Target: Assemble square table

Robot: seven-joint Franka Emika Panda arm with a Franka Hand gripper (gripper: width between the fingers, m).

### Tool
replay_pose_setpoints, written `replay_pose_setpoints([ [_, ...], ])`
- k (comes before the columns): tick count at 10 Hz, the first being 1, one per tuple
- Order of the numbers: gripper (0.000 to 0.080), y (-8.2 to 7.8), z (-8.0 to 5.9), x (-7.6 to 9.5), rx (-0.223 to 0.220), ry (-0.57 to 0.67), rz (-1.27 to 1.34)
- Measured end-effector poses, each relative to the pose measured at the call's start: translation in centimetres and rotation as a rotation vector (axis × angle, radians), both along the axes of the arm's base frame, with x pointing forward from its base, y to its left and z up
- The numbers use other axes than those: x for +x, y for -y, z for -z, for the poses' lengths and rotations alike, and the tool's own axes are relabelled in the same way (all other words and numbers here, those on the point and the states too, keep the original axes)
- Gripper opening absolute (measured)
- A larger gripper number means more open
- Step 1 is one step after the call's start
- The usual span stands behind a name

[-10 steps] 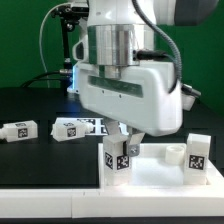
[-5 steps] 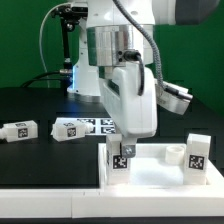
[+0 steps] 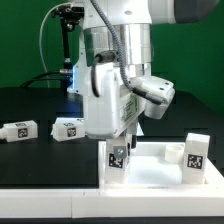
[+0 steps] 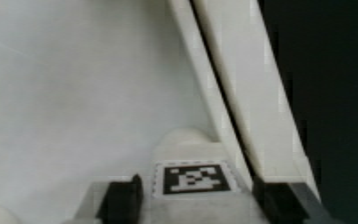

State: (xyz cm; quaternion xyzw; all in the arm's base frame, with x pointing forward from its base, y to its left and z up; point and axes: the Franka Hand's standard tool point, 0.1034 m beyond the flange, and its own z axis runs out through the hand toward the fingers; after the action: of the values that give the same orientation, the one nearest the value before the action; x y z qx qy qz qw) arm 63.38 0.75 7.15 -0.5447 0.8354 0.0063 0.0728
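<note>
Legs first: you have two of the four standing upright on the square top [image 3: 150, 172], so call this about halfway. The near leg [image 3: 118, 158] stands in the corner on the exterior view's left, tag facing the camera. The gripper [image 4: 197, 195] is down over it with its jaws closed onto it, one finger on each side (the wrist view shows the tag framed between them). Whether that leg is fully seated in its socket, you cannot tell from here, so I would treat it as the step in hand, not a finished one. The far leg [image 3: 197, 155] stands alone at the corner on the exterior view's right, upright and apart from the arm.

Left to do: one loose leg [image 3: 20, 130] and a second loose leg [image 3: 68, 127] lie on their sides on the black table [image 3: 40, 155], well apart from the top, and both need fetching and fitting.

As for what holds what: the top's raised rim [image 4: 220, 90] encloses a bare white floor. A round socket [image 3: 175, 152] just beside the far leg looks unfilled, though it is small in the picture.
</note>
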Motion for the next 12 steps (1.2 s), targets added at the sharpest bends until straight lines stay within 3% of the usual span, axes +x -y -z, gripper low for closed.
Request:
replay_pose_setpoints([
  [2,0.0287,0.0,0.0,-0.1,-0.002,-0.002,-0.033],
  [4,0.0605,-0.1,-1.7,0.1,-0.002,0.023,-0.123],
  [6,0.0635,-0.9,-3.7,-0.1,0.015,0.039,-0.154],
  [8,0.0647,-0.7,-2.8,-0.3,0.01,0.028,-0.153],
  [12,0.0649,-0.8,-2.7,-0.3,0.009,0.026,-0.154],
])
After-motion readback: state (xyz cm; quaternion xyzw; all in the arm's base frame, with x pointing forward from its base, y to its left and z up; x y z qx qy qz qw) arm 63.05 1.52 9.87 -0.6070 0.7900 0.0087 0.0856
